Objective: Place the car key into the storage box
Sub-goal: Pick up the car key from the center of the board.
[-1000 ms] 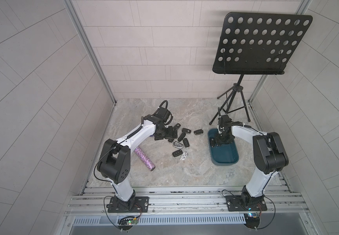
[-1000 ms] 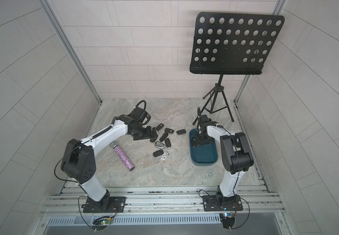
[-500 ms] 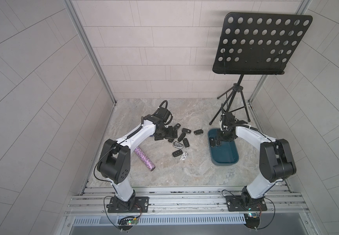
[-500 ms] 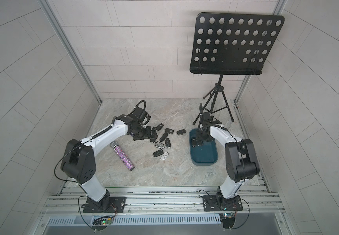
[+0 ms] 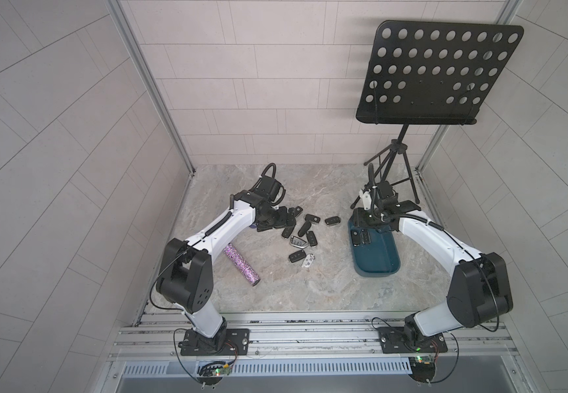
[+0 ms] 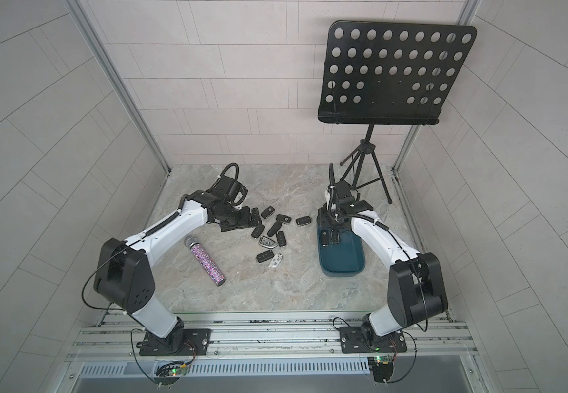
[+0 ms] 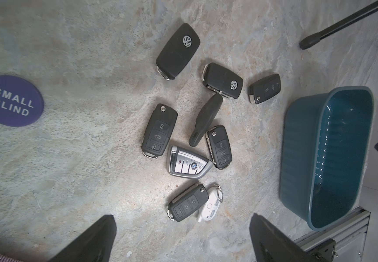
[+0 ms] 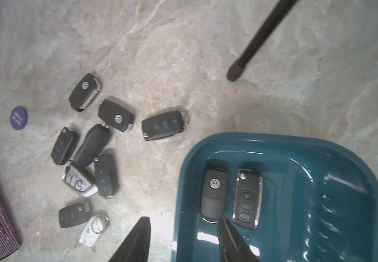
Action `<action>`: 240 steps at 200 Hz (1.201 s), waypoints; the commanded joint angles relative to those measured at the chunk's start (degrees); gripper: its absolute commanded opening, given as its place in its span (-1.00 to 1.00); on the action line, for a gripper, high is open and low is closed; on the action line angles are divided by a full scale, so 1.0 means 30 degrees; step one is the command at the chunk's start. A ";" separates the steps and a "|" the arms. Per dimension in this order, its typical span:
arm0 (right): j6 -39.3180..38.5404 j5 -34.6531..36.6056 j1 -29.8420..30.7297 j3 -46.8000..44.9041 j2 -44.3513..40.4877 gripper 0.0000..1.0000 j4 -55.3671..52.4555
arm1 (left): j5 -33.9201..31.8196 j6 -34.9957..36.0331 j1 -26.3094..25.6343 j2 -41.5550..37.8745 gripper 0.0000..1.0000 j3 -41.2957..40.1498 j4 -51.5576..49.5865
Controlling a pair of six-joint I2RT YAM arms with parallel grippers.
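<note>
The storage box (image 5: 377, 262) is a dark teal tray on the stone floor, seen in both top views (image 6: 343, 260). Two black car keys (image 8: 215, 192) (image 8: 248, 199) lie side by side at its far end (image 5: 360, 237). My right gripper (image 8: 184, 217) is open and empty, one finger over the floor and one over the box beside those keys (image 5: 366, 221). Several more car keys (image 5: 304, 234) lie loose left of the box. My left gripper (image 7: 182, 216) hangs wide open over that cluster, high up at its left edge.
A black music stand (image 5: 429, 75) on a tripod (image 5: 389, 173) stands behind the box, one foot (image 8: 234, 73) close to it. A glittery purple microphone (image 5: 241, 263) lies front left. A blue "SMALL BLIND" chip (image 7: 11, 101) sits left of the keys. Tiled walls close in three sides.
My right gripper has opened and risen back out of the box, leaving a key lying in it beside the other one. The left arm has moved a little back and to the left.
</note>
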 commanded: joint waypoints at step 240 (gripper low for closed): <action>1.7099 0.4674 0.2674 1.0188 1.1666 0.16 -0.5347 | -0.1896 0.1132 0.2437 -0.1352 1.00 -0.1555 0.0259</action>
